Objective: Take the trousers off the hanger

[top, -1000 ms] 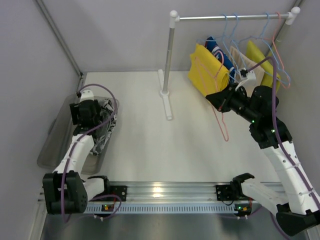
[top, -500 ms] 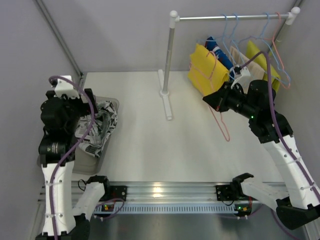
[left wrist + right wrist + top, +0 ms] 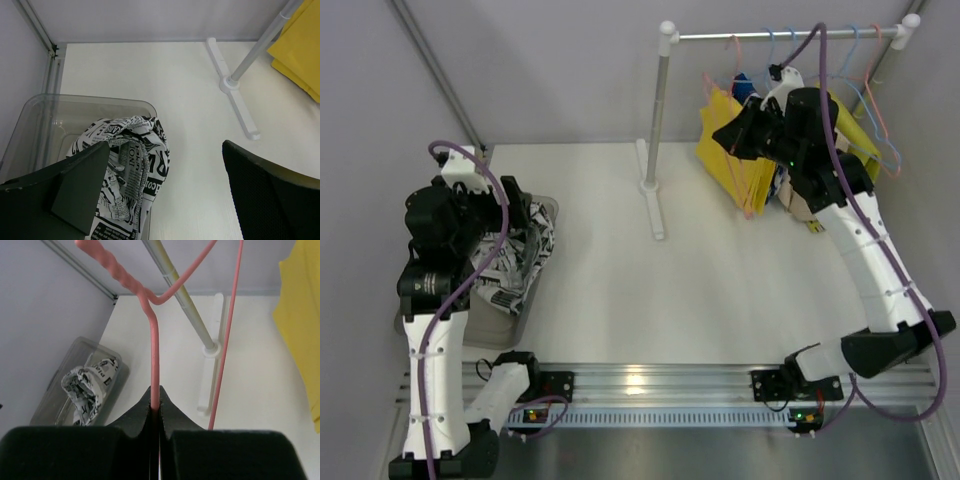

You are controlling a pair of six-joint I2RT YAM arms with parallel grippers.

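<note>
**Top external: one pair in the tray, bare hanger raised to the rail**

Nearest the bases, the left gripper (image 3: 166, 145) had risen off the tray (image 3: 75, 100). Its jaws were spread wide with nothing between them. The black-and-white trousers (image 3: 125, 165) lay heaped inside, draping over the edge, so that pair looked done.

Farther back, the right gripper (image 3: 155, 401) had its jaws pinched tight on the pink hanger (image 3: 154, 340). It had carried the bare hanger toward the rail (image 3: 770, 35); whether the hook had caught was unclear.

Beyond, the yellow trousers (image 3: 720, 165) and blue trousers (image 3: 745, 85) hung on the rail, both left to remove.
</note>
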